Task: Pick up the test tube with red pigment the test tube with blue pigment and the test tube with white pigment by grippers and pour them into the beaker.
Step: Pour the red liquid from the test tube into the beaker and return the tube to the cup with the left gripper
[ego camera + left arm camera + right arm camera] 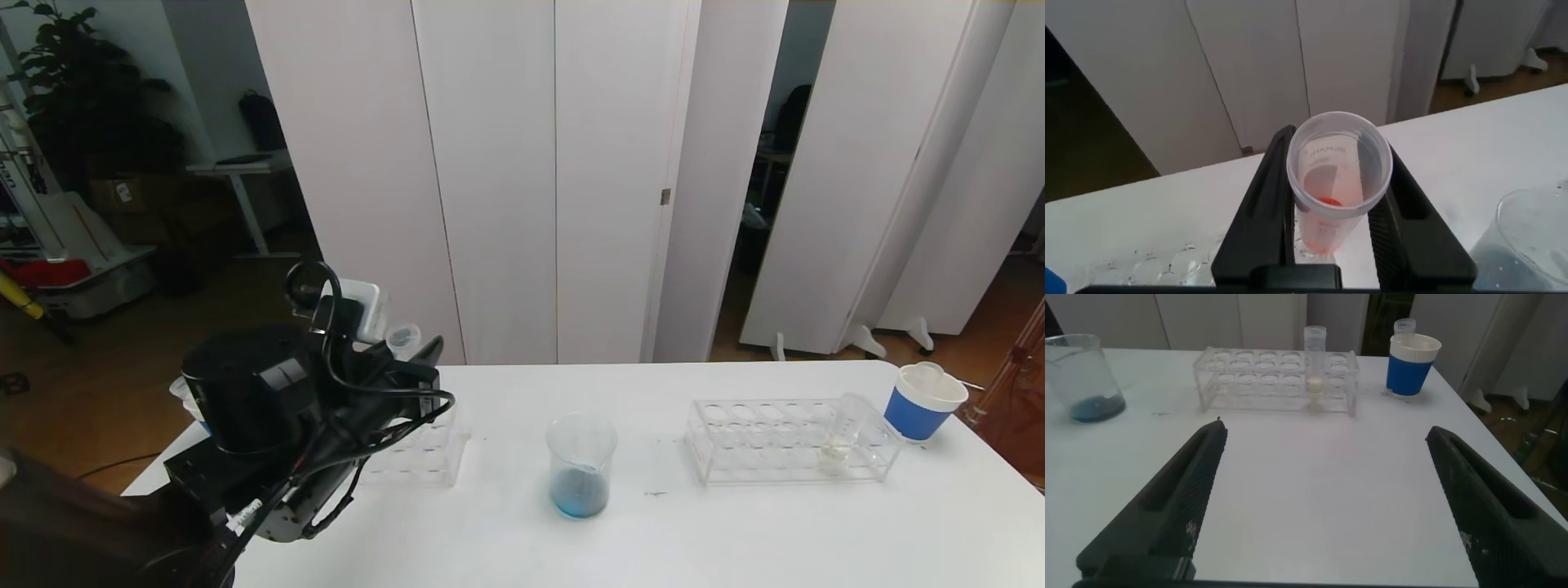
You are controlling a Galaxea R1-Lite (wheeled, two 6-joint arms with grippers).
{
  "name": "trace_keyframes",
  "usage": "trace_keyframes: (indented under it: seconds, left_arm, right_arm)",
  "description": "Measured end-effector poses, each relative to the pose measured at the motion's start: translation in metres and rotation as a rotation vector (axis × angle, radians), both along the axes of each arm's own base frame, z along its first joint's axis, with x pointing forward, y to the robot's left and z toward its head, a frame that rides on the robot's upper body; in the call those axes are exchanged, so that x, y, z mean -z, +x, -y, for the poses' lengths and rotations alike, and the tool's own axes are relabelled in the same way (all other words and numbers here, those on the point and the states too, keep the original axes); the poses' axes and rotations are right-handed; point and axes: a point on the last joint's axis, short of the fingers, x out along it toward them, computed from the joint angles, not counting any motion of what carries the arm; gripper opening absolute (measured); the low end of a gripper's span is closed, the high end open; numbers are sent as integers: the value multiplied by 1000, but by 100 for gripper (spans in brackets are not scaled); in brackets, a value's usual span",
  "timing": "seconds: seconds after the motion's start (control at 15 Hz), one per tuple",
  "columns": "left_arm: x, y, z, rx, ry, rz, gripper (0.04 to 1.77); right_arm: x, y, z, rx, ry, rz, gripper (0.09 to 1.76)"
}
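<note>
Left of the beaker (580,465), your left end effector (1333,214) is clamped on a test tube with red pigment (1334,184). The beaker holds blue liquid. Right of it, the test tube with white pigment (841,437) stands in a rack (735,445). Your right end effector (1327,498) is spread apart.

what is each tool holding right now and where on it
The left tool is shut on the test tube with red pigment, pinching its upper part just below the open rim. The right tool is open over the table, holding nothing.
</note>
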Motion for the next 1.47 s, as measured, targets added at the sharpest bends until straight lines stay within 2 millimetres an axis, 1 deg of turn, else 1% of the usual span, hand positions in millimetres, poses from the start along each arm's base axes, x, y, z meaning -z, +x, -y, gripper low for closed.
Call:
trace_keyframes:
  seconds: [0.2,0.33,0.67,0.87,1.0,1.2,1.47]
  left_arm:
    - [-13,-4,3,187,-1,-18,59]
    - [-26,-3,6,260,-11,2,59]
    - [-44,3,13,371,-20,19,59]
    - [-55,12,23,394,-21,46,59]
    - [-56,18,31,408,52,86,59]
    - [-44,25,44,440,178,119,59]
    - [-31,32,58,568,182,141,59]
  right_arm:
    - [0,0,0,0,0,0,175]
    - [0,0,0,0,0,0,175]
    - [0,0,0,0,0,0,175]
    - [0,0,0,0,0,0,175]
    - [0,0,0,0,0,0,175]
    - [0,0,0,0,0,0,175]
    - [0,0,0,0,0,0,175]
